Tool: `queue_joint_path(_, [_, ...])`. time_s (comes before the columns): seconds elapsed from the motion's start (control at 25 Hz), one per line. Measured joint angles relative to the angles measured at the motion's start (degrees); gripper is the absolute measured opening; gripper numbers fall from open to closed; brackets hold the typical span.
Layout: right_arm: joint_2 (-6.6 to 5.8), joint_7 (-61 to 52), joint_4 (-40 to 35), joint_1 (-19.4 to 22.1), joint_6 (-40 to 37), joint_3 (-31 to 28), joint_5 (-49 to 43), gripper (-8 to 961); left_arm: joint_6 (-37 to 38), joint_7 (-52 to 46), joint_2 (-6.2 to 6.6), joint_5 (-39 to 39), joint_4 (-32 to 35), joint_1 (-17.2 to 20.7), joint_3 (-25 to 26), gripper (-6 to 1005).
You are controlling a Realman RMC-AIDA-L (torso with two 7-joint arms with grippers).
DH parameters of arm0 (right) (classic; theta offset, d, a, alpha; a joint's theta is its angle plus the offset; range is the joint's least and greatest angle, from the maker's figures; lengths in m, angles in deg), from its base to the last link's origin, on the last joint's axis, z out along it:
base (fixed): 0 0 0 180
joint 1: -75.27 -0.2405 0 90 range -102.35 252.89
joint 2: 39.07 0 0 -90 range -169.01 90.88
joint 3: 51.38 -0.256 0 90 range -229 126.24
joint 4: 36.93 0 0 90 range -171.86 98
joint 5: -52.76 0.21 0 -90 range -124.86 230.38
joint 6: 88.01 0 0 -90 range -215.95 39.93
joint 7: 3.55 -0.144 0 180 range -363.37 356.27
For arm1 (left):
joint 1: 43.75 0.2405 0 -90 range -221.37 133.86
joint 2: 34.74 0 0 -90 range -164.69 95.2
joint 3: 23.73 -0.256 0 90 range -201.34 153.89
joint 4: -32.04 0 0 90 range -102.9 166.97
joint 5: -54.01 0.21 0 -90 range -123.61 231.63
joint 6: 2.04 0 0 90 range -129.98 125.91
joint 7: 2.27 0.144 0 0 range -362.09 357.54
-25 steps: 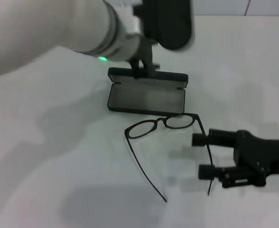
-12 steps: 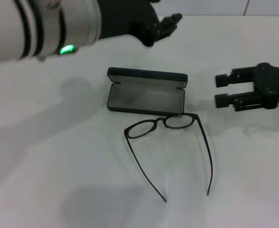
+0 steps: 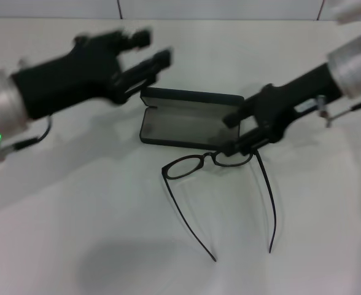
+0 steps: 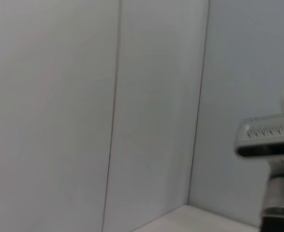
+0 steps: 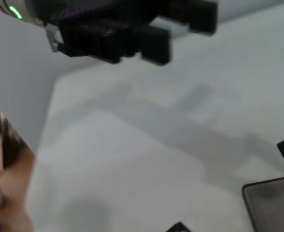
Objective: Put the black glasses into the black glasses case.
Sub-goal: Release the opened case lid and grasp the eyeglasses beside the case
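Observation:
The black glasses lie unfolded on the white table, lenses next to the case and temple arms stretched toward the near edge. The black glasses case sits open just behind them, its grey lining showing; one corner of the case appears in the right wrist view. My right gripper is open at the case's right end, fingers hovering right by the right lens. My left gripper is open above the table, behind the case's left end; the right wrist view shows this left gripper too.
The white table spreads out on all sides of the case and glasses. A white tiled wall rises behind it. In the left wrist view there is only wall, a strip of white table and a piece of the right arm.
My left arm swung from over the case out to the left, its gripper now behind the case's left end. My right gripper moved in from the right to the case's right end. The glasses stayed put.

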Motion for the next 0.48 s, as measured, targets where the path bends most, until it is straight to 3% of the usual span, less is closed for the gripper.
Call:
queue_joint_path(0.12, [2.34,-3.2,-0.7,-3.2,1.2,-3.1,-8.0,680,9.6,6.0,0.34,-4.7,-15.6,-3.4,7.8,484])
queue_joint_path(0.32, [6.42,-6.5,-2.3,-6.9,2.4,-5.3,-20.5,665,21.9,20.1,0.71,-4.5,-39.3,-8.2,20.8,483])
queue_joint_path(0.48, [8.85,-8.1,-4.3,-8.2,3.5,-5.4,-26.0,651,26.1,28.0,0.97,-4.3,-48.6,-8.4,26.1,482])
